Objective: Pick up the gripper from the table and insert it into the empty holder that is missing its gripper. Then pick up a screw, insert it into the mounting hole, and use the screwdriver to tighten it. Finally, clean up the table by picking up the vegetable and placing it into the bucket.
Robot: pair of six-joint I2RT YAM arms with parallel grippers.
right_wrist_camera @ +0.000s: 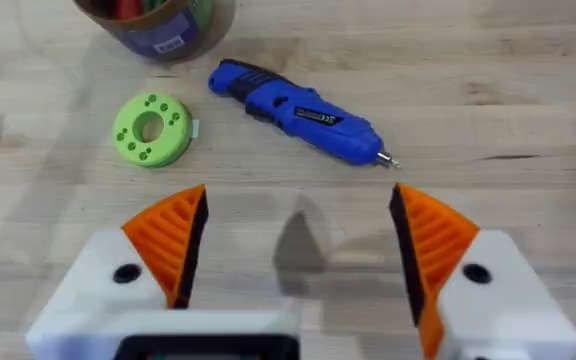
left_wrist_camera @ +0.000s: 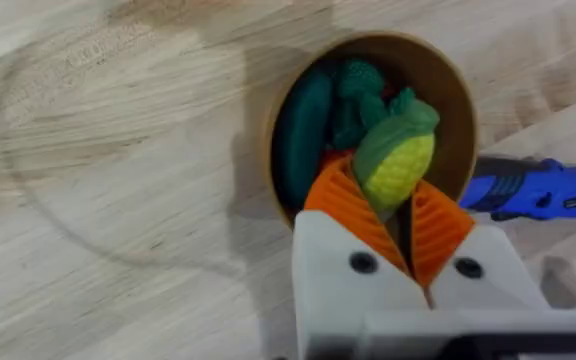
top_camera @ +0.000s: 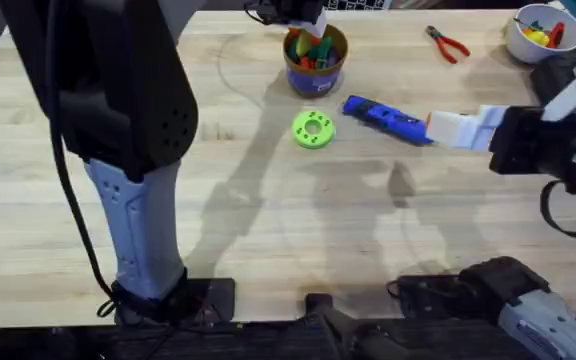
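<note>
Vegetable (left_wrist_camera: pixel 396 165): yellow, green-ended, pinched between the left gripper's (left_wrist_camera: pixel 400 232) orange pads, directly above the open mouth of the bucket (left_wrist_camera: pixel 450 90). Final step of the task, by the look of it; only the release seems left.

Table (top_camera: pixel 268 240), pale wood. Left arm (top_camera: pixel 118 120) rises large and dark at lower left and reaches far forward to the bucket (top_camera: pixel 315 62). Right arm (top_camera: pixel 553 140) comes in from the right edge.

Bucket at far centre, already holding other toy vegetables, green and orange. White bowl (top_camera: pixel 540 35) at the far right corner, red pliers (top_camera: pixel 448 43) just left of it.

Screwdriver (top_camera: pixel 386 117) lies flat on the table near the bucket, long axis slanting, metal tip toward the right gripper (right_wrist_camera: pixel 293 250). That gripper stands spread wide, empty, the screwdriver (right_wrist_camera: pixel 298 110) just ahead of its fingertips. Green disc (top_camera: pixel 314 130) between bucket and near edge, left of the screwdriver.

Key relation: vegetable's long axis runs away from the left jaws, pointing down into the bucket, yellow body over the opening and inside the rim line. Left arm is the one on it; right is well apart. Judgement: opening the jaws should drop it in, though it may catch on the toys already piled inside.
</note>
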